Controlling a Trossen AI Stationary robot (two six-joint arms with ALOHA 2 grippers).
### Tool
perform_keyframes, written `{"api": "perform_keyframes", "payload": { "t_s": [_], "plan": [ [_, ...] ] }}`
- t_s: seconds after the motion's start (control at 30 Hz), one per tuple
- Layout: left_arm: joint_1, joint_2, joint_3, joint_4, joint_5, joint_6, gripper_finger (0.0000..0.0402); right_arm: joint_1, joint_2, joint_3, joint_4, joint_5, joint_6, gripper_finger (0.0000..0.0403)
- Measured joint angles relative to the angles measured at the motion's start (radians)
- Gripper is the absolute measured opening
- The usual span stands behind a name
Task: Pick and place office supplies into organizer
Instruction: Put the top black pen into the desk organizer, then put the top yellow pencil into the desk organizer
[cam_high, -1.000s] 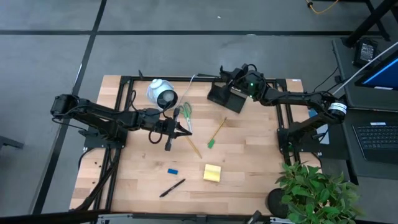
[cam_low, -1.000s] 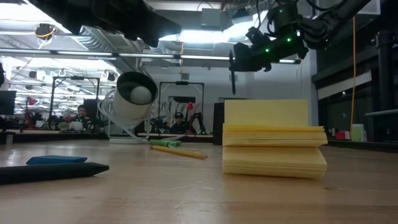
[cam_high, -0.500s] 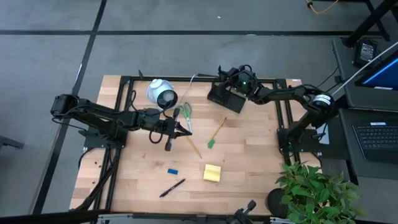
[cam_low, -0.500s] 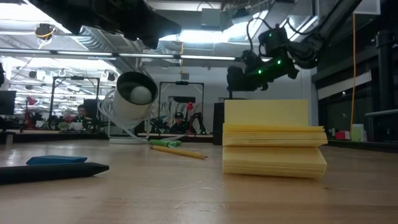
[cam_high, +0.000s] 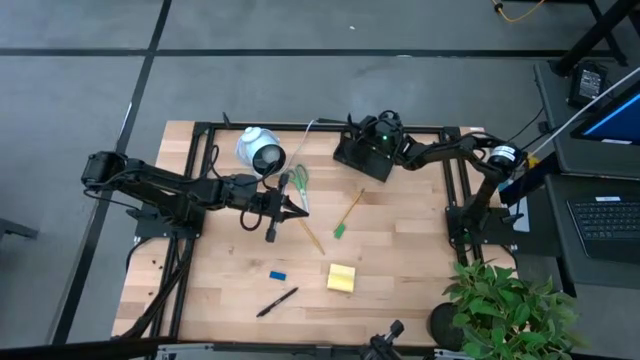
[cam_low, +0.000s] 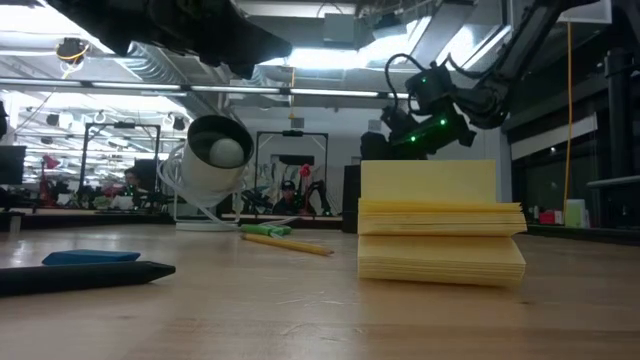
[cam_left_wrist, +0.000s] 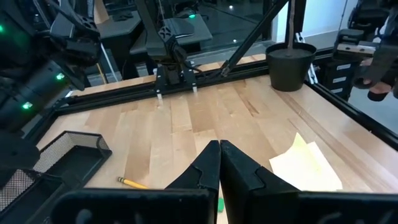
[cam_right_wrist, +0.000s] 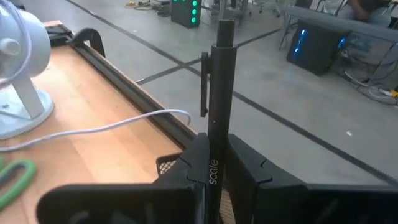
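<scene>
The right gripper (cam_right_wrist: 214, 177) pinches a black pen (cam_right_wrist: 219, 93) upright between its fingers, right above the black mesh organizer (cam_high: 362, 158) at the table's far edge. The left gripper (cam_left_wrist: 219, 163), fingers pressed together, hovers mid-table beside the green-handled scissors (cam_high: 298, 180). Nearer the front lie the green-tipped pencil (cam_high: 347, 214), the yellow sticky-note pad (cam_high: 341, 278), a blue eraser (cam_high: 277, 274) and a second pen (cam_high: 276, 302).
</scene>
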Motion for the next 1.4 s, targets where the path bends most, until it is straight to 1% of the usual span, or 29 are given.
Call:
{"api": "perform_keyframes", "payload": {
  "t_s": [0.1,0.13,0.27,0.37,0.43,0.53,0.67,0.87,0.97,1.1,1.33,1.4],
  "plan": [
    [0.000,0.000,0.000,0.000,0.000,0.001,0.0004,0.000,0.000,0.000,0.000,-0.026,0.001,0.0034],
    [0.000,0.000,0.000,0.000,0.000,0.001,0.0003,0.000,0.000,0.000,0.001,-0.027,0.000,0.0043],
    [0.000,0.000,0.000,0.000,0.000,0.000,0.0001,0.000,0.000,0.000,0.003,-0.027,0.001,0.0105],
    [0.000,0.000,0.000,-0.001,0.000,0.000,0.0003,0.000,0.000,0.000,0.003,-0.027,0.002,0.0144],
    [0.000,0.000,0.000,-0.001,0.000,0.000,0.0006,0.000,0.000,0.000,0.004,-0.027,0.002,0.0161],
    [0.000,0.000,0.000,-0.001,0.000,0.000,0.0008,0.000,0.000,0.000,0.008,-0.027,0.001,0.0177],
    [0.000,0.000,0.000,-0.001,0.000,-0.001,0.0005,0.003,-0.006,0.000,0.040,-0.027,0.000,0.0182],
    [0.000,0.000,0.000,-0.018,0.000,-0.002,0.0005,0.032,-0.066,0.000,0.040,-0.041,-0.005,0.0184],
    [0.000,0.000,0.000,-0.021,0.000,-0.010,0.0006,0.059,-0.103,0.000,0.039,-0.077,-0.044,0.0184],
    [0.000,0.000,0.000,-0.027,0.000,-0.044,0.0002,0.105,-0.157,0.000,0.036,-0.081,-0.102,0.0184],
    [-0.026,0.000,0.000,-0.024,-0.001,-0.030,0.0002,0.187,-0.243,0.000,-0.022,-0.085,-0.136,0.0184],
    [-0.045,0.000,0.000,-0.022,0.000,-0.021,0.0002,0.208,-0.267,0.000,-0.067,-0.134,-0.147,0.0184]
  ]
}}
